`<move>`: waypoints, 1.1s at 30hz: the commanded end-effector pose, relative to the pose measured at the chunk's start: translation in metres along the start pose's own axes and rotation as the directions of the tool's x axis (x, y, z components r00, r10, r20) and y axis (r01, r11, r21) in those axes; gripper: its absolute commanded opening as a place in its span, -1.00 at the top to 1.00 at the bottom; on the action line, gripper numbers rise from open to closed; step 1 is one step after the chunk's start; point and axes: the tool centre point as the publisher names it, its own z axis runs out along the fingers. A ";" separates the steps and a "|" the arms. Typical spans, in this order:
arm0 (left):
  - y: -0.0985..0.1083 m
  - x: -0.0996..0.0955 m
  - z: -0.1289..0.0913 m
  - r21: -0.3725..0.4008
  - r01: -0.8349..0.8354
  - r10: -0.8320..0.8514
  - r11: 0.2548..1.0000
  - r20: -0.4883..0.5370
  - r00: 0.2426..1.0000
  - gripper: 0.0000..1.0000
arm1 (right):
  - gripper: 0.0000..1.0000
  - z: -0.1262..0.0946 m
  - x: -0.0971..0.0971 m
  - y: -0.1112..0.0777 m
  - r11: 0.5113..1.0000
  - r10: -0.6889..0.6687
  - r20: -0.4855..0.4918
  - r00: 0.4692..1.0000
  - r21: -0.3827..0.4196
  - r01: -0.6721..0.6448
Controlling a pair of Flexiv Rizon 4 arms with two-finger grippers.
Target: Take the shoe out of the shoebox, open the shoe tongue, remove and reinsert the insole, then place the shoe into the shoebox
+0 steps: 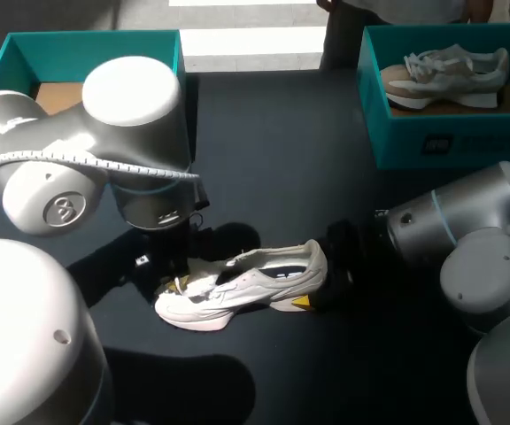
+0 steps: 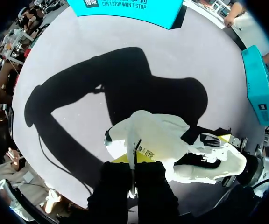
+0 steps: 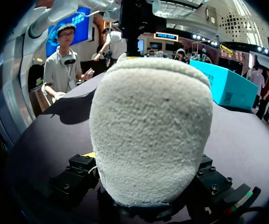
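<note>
At table (image 1: pixel 282 133) centre, L gripper (image 2: pixel 133 164) pinches shoe (image 1: pixel 246 282) forefoot from above; R gripper (image 3: pixel 146 186) clamps heel.

The white shoe (image 1: pixel 237 288) is showing smooth leather-like sides and a fuzzy cloth heel; the surface (image 1: pixel 282 150) is looking matt.

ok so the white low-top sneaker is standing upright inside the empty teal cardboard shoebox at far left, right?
Not quite. The white low-top sneaker is standing upright on the dark table, out in the open and well clear of the empty teal cardboard shoebox at far left. The head view shows it.
</note>
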 end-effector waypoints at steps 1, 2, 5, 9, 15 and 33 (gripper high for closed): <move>-0.003 0.003 0.016 0.007 -0.024 0.023 1.000 0.020 1.000 0.71 | 1.00 0.004 0.002 -0.002 1.000 0.001 0.003 1.000 0.003 -0.001; -0.003 0.002 0.019 0.013 -0.025 0.025 1.000 0.028 0.999 0.65 | 1.00 0.004 0.002 -0.002 1.000 0.001 0.003 1.000 0.003 -0.001; -0.004 -0.001 0.025 0.009 -0.026 0.025 1.000 0.033 0.999 0.40 | 1.00 0.004 0.002 -0.002 1.000 0.001 0.003 1.000 0.003 -0.001; -0.002 -0.004 0.028 0.000 -0.026 0.026 1.000 0.033 0.999 0.04 | 1.00 0.004 0.002 -0.002 1.000 0.001 0.003 1.000 0.003 -0.001; 0.001 -0.011 0.020 0.007 -0.041 0.041 0.999 0.016 0.999 -1.00 | 1.00 0.004 0.002 -0.002 1.000 0.001 0.003 1.000 0.003 -0.001; -0.005 0.018 -0.069 0.131 -0.677 0.688 0.724 -0.059 0.723 -1.00 | 1.00 0.004 0.002 -0.002 1.000 0.001 0.003 1.000 0.003 -0.001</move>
